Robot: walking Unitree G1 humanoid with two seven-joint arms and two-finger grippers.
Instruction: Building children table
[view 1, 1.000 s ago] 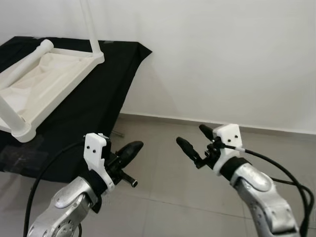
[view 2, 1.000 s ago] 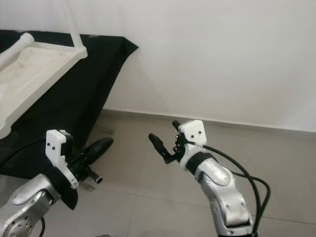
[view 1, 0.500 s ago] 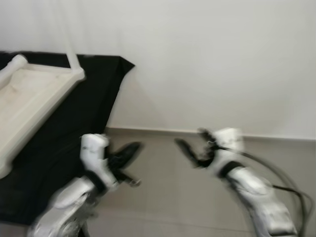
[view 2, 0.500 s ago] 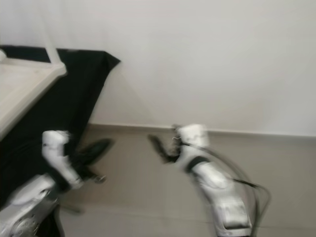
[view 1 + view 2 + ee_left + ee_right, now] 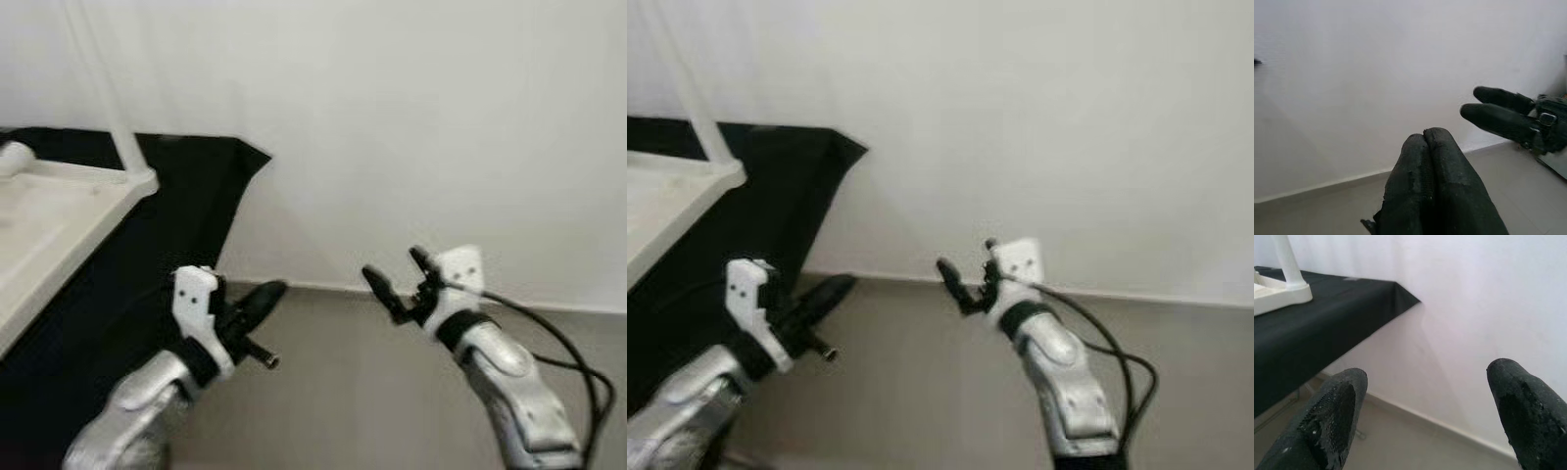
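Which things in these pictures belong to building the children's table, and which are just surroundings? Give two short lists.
Belongs to the job:
- white table top, lying upside down
- its upright white leg, fitted at the corner
- left gripper, empty, raised over the floor
- right gripper, empty, raised over the floor

Just surroundings:
- black cloth under the table top
- white wall
- tiled floor

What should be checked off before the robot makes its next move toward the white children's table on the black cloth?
1. Left gripper empty, fingers shut: ok.
2. Right gripper empty, fingers spread apart: ok.
3. Upturned white children's table resting on the black-draped surface: ok.
4. One leg standing upright at the table's far right corner: ok; whether it is firmly seated, cannot tell.
5. Table within reach of either gripper: not ok, both hang over the floor beside the drape.
6. Sharp head view: not ok, slightly blurred.
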